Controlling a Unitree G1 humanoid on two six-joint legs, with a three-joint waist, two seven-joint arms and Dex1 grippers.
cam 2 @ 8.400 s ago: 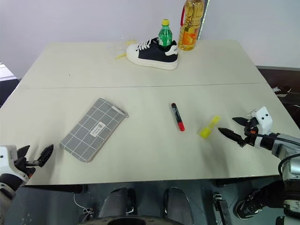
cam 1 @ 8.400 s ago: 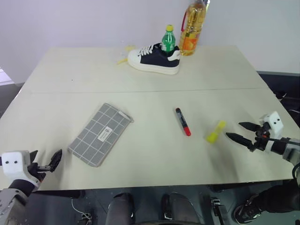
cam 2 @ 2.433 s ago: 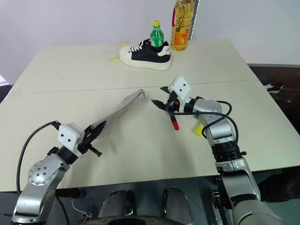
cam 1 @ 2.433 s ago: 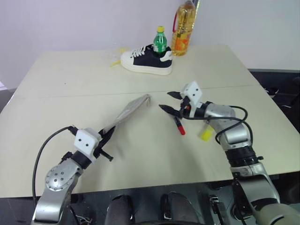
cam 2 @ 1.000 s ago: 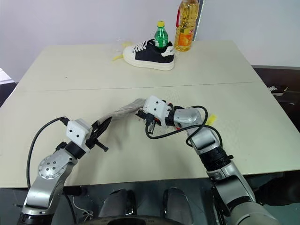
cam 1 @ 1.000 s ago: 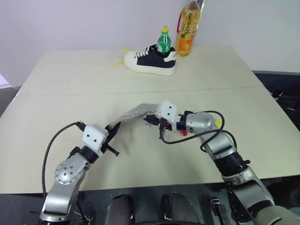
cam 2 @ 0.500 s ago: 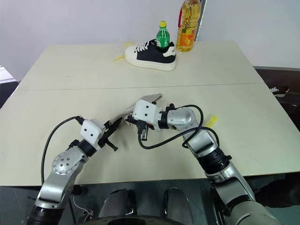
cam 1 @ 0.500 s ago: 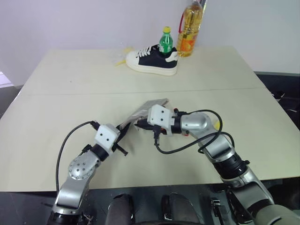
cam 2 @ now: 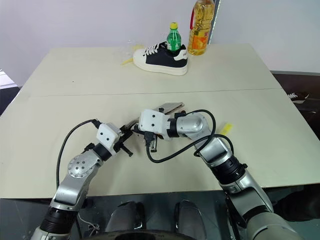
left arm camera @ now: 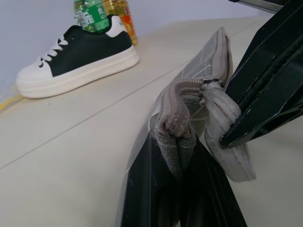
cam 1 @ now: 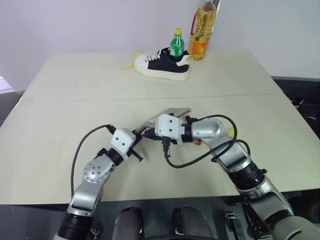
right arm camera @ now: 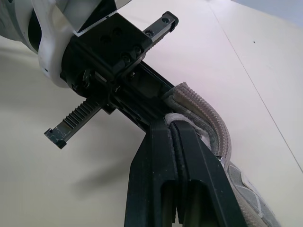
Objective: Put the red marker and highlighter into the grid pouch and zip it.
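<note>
Left eye view: near the front of the cream tabletop (cam 1: 60,100), the left gripper (cam 1: 138,135) pinches one end of the grey grid-lined fabric pouch (cam 1: 172,111), lifted off the surface; the right gripper (cam 1: 151,133) is clamped on its zipper edge beside it. Farther back stand a black-and-white sneaker (cam 1: 161,63), a green bottle (cam 1: 176,45) and an oil bottle (cam 1: 203,31) before a pale wall (cam 1: 75,25).

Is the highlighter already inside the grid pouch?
No, the highlighter lies on the table beside the right arm, outside the grid pouch.
</note>
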